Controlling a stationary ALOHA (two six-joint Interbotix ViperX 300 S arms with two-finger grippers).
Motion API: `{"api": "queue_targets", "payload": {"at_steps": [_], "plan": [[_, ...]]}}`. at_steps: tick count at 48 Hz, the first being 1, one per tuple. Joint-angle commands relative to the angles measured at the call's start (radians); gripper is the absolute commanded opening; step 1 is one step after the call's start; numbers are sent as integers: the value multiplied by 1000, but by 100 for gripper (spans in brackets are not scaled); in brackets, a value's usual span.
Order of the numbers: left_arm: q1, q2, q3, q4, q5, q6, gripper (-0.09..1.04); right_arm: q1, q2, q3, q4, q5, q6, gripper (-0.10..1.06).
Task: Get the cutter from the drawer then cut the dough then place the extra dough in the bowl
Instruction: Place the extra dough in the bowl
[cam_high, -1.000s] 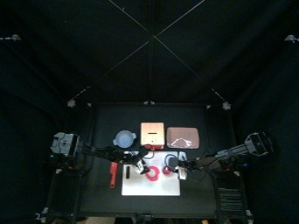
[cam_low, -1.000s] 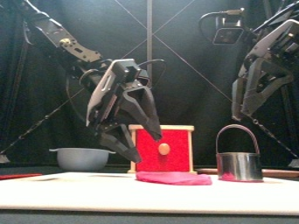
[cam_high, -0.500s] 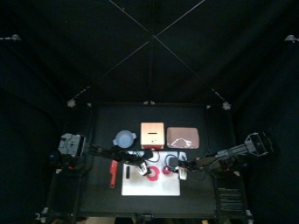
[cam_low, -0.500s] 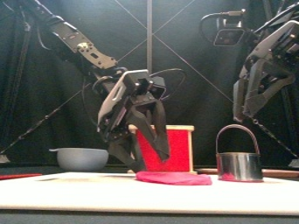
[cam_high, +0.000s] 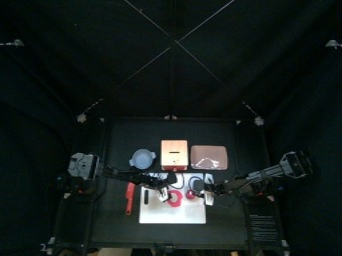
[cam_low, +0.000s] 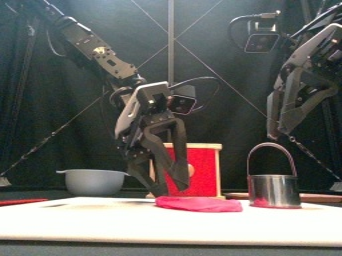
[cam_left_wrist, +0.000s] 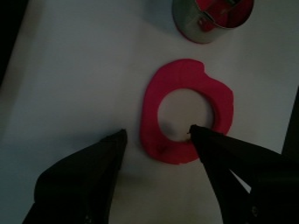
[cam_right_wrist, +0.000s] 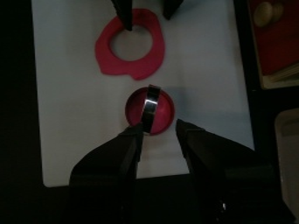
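Note:
A red dough ring (cam_high: 175, 199) (cam_low: 198, 203) lies on the white cutting board (cam_high: 171, 222). My left gripper (cam_low: 160, 186) (cam_high: 162, 187) hangs open just above it. In the left wrist view its jaws straddle the near rim of the dough ring (cam_left_wrist: 187, 105). The metal cutter (cam_low: 273, 188) (cam_left_wrist: 216, 16) stands on the board's right part, with red dough inside it. My right gripper (cam_low: 277, 128) (cam_right_wrist: 162, 136) hovers open above the cutter (cam_right_wrist: 149, 108), apart from its wire handle.
The blue-grey bowl (cam_high: 143, 157) (cam_low: 94, 180) stands behind the board at the left. The wooden box (cam_high: 174, 151) with its red front (cam_low: 201, 170) is behind the middle. A pink tray (cam_high: 209, 156) lies to its right. A long red object (cam_high: 130, 198) lies left of the board.
My left gripper has swung down and closer to the dough ring, with its jaws still apart. The right arm and the cutter have not moved.

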Motion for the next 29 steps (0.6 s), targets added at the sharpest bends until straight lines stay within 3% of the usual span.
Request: {"api": "queue_targets", "payload": {"at_steps": [1,11,29], "plan": [[5,15,-17,28,23,-3,93,-2,-25,-8,2,-6,0,76],[5,32,-40,112,75,-3,87,-2,-25,-6,2,-5,0,76],[-3,41,-41,199,158,-5,86,-2,-25,-6,2,-3,0,76]]}}
